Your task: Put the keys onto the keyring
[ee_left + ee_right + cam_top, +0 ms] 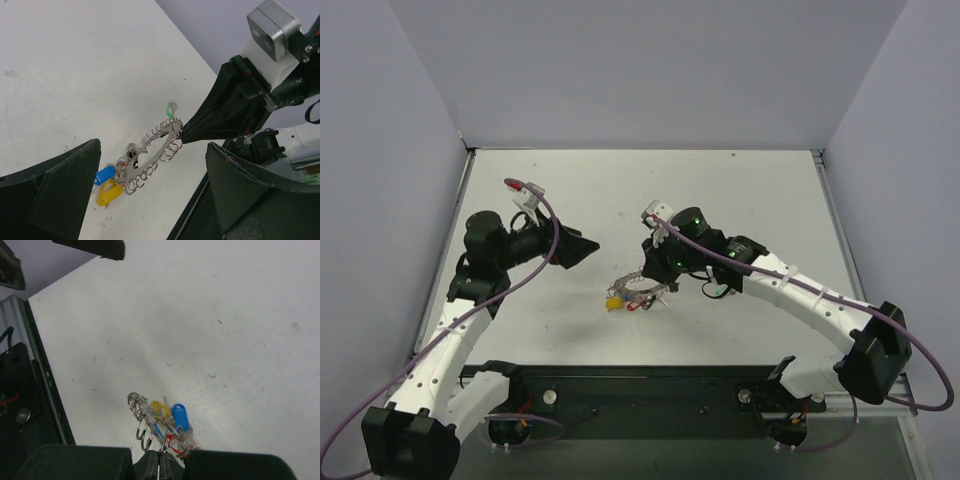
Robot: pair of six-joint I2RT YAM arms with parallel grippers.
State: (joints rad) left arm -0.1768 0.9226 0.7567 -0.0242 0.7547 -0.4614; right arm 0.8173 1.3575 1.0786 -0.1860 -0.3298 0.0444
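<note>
White tabletop (750, 200), lightly scuffed and enclosed by pale grey walls (650, 70), formed the work area. We found the keyring (150, 155) near the middle of the table, towards its near edge, between the two arms. The right gripper (183, 134) was pinched shut on the ring's rim at one end. From its own wrist camera the two fingertips met with the thin wire edge between them. The gripped end appeared raised and the ring sloped down away from it. We could not determine whether the low end touched the table.

At that low end we noted a blue key (104, 175) and a yellow key (109, 194) side by side against the ring. A green key (171, 108) sat just beyond the gripped end. A trace of red showed among the wire loops (172, 148) fringing the rim. We could not confirm whether each key was threaded on.

The left gripper (585, 250) stood with its jaws spread wide and held nothing. It pointed at the keyring from the left and was apart from it.
</note>
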